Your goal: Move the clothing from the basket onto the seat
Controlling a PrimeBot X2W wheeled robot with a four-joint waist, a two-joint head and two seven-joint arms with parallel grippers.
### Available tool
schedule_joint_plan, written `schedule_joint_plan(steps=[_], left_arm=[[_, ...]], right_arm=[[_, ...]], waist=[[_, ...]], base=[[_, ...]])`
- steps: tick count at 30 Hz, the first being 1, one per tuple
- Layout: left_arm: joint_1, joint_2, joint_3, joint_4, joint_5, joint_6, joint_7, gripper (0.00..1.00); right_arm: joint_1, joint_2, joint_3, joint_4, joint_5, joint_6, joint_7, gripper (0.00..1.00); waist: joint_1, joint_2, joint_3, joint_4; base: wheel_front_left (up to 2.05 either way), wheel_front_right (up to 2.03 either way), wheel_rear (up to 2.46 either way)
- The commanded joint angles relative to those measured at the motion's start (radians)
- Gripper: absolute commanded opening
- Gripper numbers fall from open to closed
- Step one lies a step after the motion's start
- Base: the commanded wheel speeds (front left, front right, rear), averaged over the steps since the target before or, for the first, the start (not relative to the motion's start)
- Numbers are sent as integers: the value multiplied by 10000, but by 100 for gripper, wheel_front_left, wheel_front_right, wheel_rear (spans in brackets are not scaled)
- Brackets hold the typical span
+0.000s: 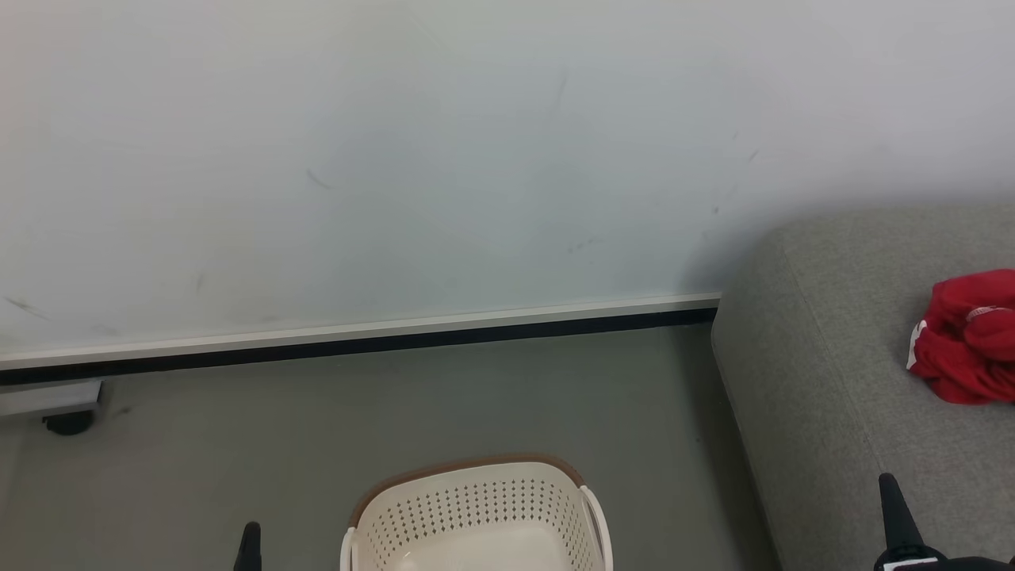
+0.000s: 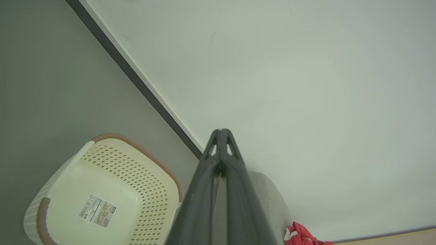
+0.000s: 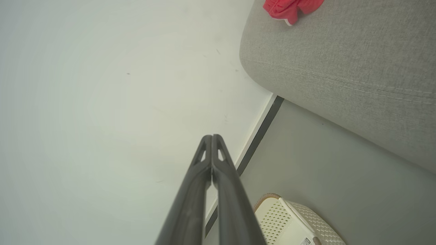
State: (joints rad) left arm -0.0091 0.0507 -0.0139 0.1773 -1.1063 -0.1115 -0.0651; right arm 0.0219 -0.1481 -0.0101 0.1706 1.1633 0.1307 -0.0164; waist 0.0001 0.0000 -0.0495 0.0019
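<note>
- Grey floor (image 1: 238, 444) runs to a pale wall (image 1: 396, 159) behind the basket (image 1: 476, 501), which stands upright.
- Bunched on the seat (image 1: 833, 357), well right of the basket, lies the clothing (image 1: 967, 337).
- It looks soft, light and limp; a pinch on a raised fold should lift it, though loose ends may trail.
- Inside the basket, the bare bottom carries just a paper label (image 2: 97, 211).
- Both the left gripper (image 1: 250, 547), just left of the basket, and the right gripper (image 1: 894, 507), well to its right, have fingers pressed together, holding nothing.
</note>
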Motion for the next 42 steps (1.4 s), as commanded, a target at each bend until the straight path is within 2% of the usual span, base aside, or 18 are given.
schedule_joint_plan(steps=[1, 18, 42], left_arm=[[-299, 16, -8, -11, -327, -21, 43, 0], [-689, 9, -69, 367, -2108, -107, 397, 0], [-1167, 2, -123, 777, -4001, -174, 790, 0]], right_arm=[[-224, 27, -113, -76, 268, 2, 92, 0], [-394, 239, -779, 32, 1942, 1, 656, 0], [-558, 503, -1531, 157, 3724, 1, 1310, 0]], waist=[[0, 0, 13, 0], [-1, 0, 173, -7], [-1, 0, 377, -15]], base=[[0, 0, 0], [0, 0, 0], [0, 0, 0]])
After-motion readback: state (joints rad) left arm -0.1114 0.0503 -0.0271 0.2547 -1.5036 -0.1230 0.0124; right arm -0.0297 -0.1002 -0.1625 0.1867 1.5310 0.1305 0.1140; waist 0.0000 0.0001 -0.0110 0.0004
